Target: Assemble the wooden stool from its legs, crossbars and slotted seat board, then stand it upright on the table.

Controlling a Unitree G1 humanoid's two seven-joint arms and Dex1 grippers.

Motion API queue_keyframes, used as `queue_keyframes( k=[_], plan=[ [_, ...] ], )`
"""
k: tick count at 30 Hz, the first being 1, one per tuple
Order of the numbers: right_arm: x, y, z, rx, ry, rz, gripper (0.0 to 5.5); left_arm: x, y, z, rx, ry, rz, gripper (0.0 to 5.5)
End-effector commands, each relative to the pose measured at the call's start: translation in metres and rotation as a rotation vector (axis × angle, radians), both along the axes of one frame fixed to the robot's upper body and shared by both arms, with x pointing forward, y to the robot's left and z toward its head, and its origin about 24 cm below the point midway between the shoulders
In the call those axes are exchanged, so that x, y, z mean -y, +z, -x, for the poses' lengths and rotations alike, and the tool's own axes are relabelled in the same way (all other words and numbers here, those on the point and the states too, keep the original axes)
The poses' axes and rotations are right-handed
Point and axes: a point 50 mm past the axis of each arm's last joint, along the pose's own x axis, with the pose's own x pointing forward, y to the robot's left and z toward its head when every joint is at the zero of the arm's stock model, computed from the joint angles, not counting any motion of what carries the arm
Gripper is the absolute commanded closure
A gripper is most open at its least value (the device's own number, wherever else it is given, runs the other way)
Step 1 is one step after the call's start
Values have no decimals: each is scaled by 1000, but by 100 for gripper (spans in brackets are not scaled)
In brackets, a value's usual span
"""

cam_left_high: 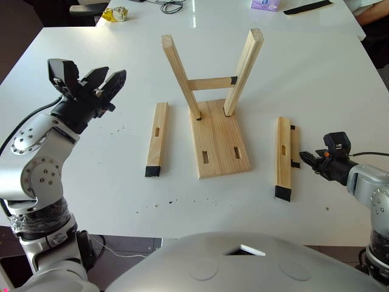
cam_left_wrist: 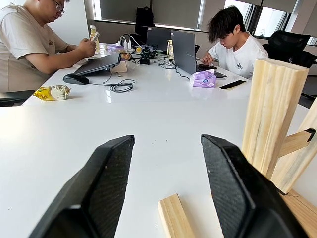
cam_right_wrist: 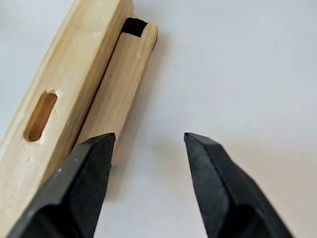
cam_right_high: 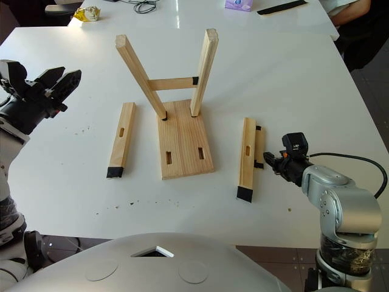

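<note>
Slotted pale-wood seat board [cam_left_high: 220, 143] lies flat on the white table [cam_left_high: 322, 85] in the eye views, two legs [cam_left_high: 179, 73] upright in it. Left wrist view: black left gripper [cam_left_wrist: 167, 145] gapes empty, left of the board. Right wrist view: right gripper [cam_right_wrist: 148, 139], open and empty, hangs over a thin crossbar [cam_right_wrist: 126, 79].

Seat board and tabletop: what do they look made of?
Seat board: pale, bare softwood, possibly pine. It shows lengthwise grain streaks and a matte face with no varnish shine.
Tabletop: smooth white glossy surface, likely laminate or a painted panel, with sheen and soft reflections. The core cannot be told.
</note>
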Motion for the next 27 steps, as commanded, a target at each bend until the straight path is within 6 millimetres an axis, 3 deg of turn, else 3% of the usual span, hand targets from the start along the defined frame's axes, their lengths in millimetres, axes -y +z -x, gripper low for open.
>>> queue_keyframes(
  k=[1,20,27],
  plan=[
    [-6,-2,2,-14,5,-6,293,8,0,-1,-10,-18,-12,299],
    [-27,-19,8,-66,24,-31,293,25,-4,-5,-37,-74,-39,299],
    [-19,-24,9,-74,8,-8,293,23,-4,-6,-41,-69,-44,299]
  ],
)
